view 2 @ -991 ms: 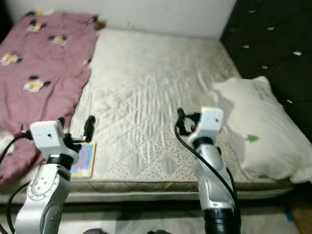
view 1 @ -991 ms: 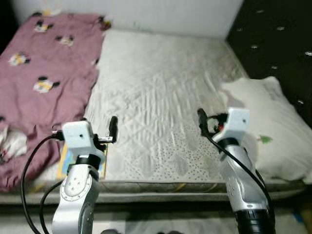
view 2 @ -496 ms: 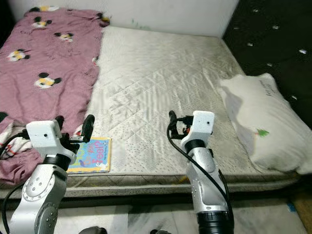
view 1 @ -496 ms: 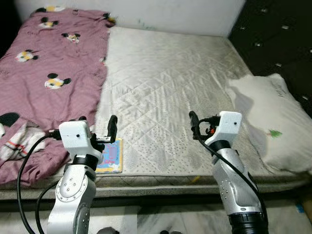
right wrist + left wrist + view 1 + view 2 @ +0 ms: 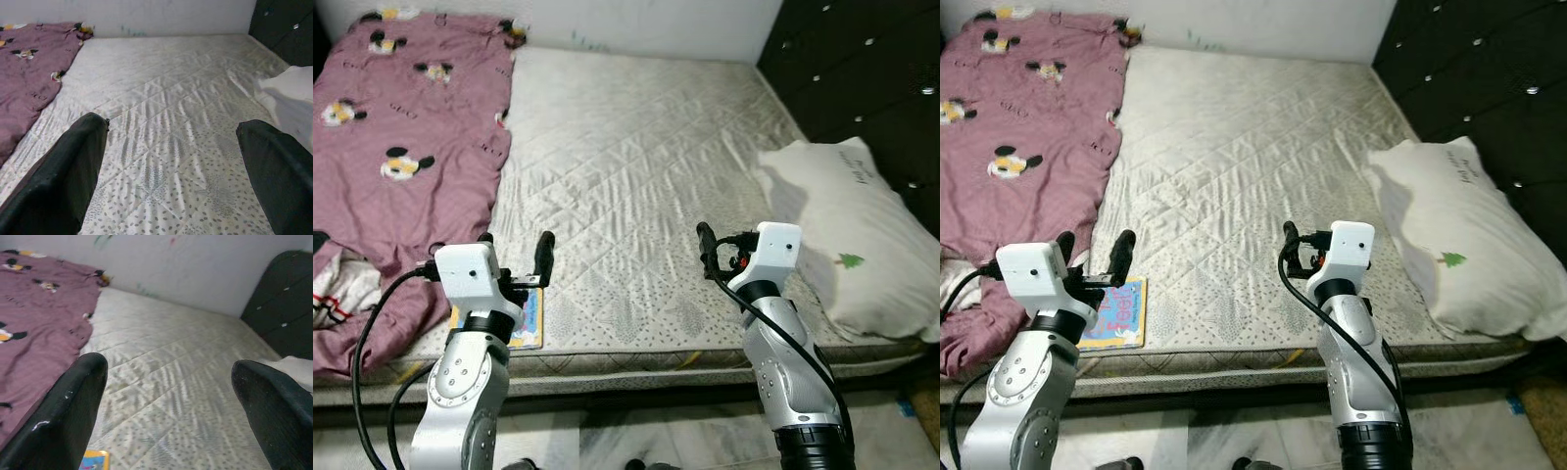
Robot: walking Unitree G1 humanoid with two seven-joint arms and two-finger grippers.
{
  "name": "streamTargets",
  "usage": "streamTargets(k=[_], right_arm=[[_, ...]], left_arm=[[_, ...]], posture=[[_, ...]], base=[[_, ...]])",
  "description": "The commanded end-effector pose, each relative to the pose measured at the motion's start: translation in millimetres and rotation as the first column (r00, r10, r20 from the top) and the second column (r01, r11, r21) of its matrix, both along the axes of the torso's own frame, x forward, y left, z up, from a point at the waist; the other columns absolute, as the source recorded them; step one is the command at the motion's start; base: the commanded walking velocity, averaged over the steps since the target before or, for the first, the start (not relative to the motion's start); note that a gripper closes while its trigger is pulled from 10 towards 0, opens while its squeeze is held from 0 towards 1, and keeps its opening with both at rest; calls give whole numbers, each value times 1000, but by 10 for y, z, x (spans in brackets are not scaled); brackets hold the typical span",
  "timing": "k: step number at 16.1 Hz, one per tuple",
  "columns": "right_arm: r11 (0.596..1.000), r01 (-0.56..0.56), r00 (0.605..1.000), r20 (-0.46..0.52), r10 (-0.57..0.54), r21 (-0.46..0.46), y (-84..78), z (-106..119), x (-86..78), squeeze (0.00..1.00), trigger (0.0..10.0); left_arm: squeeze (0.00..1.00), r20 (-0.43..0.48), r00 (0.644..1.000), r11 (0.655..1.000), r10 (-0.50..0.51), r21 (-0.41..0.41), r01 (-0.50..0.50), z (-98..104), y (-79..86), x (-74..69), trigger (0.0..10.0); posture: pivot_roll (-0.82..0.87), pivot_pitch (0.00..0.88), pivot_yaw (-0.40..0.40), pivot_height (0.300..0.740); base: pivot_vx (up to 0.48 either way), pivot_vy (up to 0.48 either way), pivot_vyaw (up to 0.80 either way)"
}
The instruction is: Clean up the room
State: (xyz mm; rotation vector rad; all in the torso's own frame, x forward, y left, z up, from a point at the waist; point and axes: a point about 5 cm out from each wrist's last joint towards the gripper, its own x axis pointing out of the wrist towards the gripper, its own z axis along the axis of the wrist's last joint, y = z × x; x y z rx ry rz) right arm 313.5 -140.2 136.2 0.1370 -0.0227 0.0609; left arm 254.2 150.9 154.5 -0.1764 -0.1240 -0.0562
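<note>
A bare white quilted mattress lies in front of me. A purple blanket with cartoon mouse prints covers its left side. A colourful children's book lies flat at the mattress's front left edge, beside the blanket. A white pillow rests at the right edge. My left gripper is open and held above the book, with nothing between its fingers. My right gripper is open over the front middle of the mattress, left of the pillow, and holds nothing.
A black tufted headboard stands along the right side, and a white wall runs behind the bed. A striped white garment lies bunched on the blanket at the far left. Pale floor shows below the mattress's front edge.
The whole picture has shifted, so the camera moved and the book now shows more fully. Both arms keep the same raised pose with open fingers.
</note>
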Motion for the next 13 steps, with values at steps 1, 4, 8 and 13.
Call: streamTargets(k=[1,4,8,13], right_arm=[[1000,21,1000,-15,-21,-5,-52,-23,-1,0,10000],[1000,24,999,-24,-24,-4,-61,-32,5,0,10000],[1000,21,999,-25,-21,-12,-64,-40,0,0,10000],[1000,2,999,-42,-3,-16,-38,-82,-18,0,10000]], left_arm=[[0,-13,1000,1000,1,-9,-2,-5,-16,1,10000],[0,-7,1000,1000,-10,-17,10,2,-30,7,10000],[0,-5,1000,1000,-15,-23,15,7,-39,10,10000],[0,2,1000,1000,-9,-26,9,13,-44,6,10000]], posture=[[33,154,-112,740],[30,161,-114,740],[28,161,-115,740],[28,160,-114,740]], base=[[0,0,0],[0,426,-533],[0,455,-338],[0,458,0]])
